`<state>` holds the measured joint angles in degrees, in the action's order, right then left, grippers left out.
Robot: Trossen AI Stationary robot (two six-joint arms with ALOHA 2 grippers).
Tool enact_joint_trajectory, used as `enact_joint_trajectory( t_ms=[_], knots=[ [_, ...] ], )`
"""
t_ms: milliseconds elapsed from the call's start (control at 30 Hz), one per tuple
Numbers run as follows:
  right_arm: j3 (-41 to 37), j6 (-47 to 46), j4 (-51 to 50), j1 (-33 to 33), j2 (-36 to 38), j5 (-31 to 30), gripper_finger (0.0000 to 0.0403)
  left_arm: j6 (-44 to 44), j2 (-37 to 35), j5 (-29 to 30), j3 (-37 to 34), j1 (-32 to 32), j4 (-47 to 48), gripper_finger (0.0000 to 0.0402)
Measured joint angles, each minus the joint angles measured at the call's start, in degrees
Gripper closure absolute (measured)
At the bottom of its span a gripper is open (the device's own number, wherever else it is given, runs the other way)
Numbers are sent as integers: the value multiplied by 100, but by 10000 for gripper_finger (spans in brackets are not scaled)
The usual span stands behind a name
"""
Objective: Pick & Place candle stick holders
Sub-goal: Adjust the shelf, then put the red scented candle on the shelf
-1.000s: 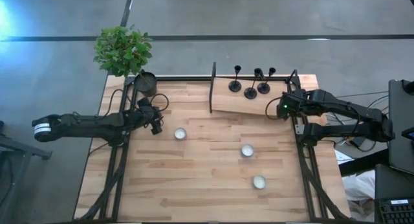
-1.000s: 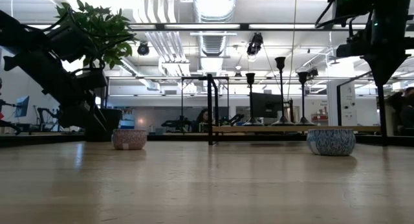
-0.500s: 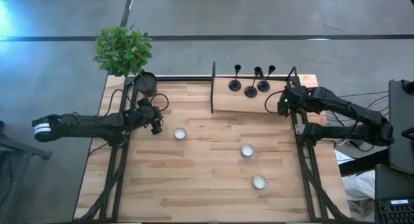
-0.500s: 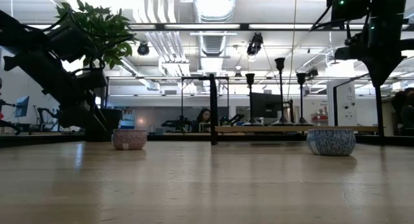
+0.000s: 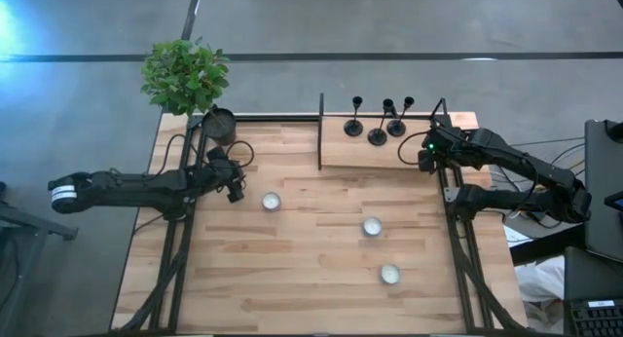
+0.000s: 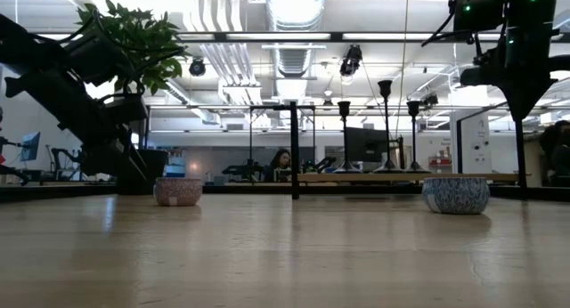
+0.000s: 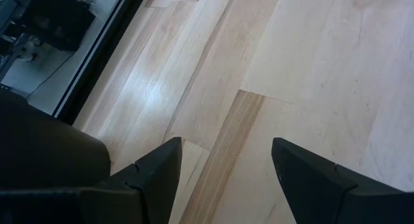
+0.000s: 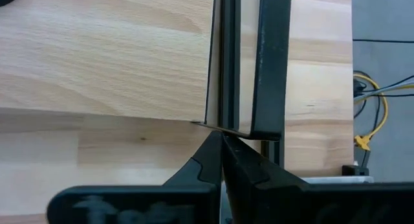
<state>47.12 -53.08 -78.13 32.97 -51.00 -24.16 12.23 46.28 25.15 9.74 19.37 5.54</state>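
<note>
The right gripper [image 5: 424, 154], its dark fingers pinched on the shelf's thin black metal end frame, hovered in the upper right of the high view at the right end of the raised light-wood shelf [image 5: 370, 152]. In the right wrist view its closed tips [image 8: 222, 160] were on the shelf's black metal end frame [image 8: 272, 62]. Compared with a second before, it had crept slightly toward the top of the picture.

The three small black candlestick holders [image 5: 376, 132] stood upright on the shelf, unchanged, close together near its back edge and well apart from either gripper; in the low view they were thin dark silhouettes [image 6: 386, 121], hard to separate from the room behind.

The left gripper [image 5: 235, 191] waited unmoved at the left of the high view, fingers spread over bare wooden table [image 7: 304, 62].

Three small round white cups [image 5: 372, 226] lay on the table. A dark pot with a green plant [image 5: 185, 76] stood at the upper left corner. In the low view the right gripper's tips were in view at the upper right.
</note>
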Motion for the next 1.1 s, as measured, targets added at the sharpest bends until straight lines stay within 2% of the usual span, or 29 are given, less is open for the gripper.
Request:
enact_joint_trajectory(
  t_ms=[333, 767, 933, 1100],
  knots=[
    [-196, -17, 180, 9, 2, 203, 395, 0, 0, 0, 0, -1, 0, 156],
    [582, -328, -260, -209, 283, 480, 395, 1, 0, 0, 0, -1, 2, 156],
    [980, -536, -168, -959, 347, 764, 395, 0, 0, 0, 0, 1, 0, 156],
    [1470, -829, 391, -2529, 294, 543, 395, 1, 0, 0, 0, 0, 1, 156]
  ],
)
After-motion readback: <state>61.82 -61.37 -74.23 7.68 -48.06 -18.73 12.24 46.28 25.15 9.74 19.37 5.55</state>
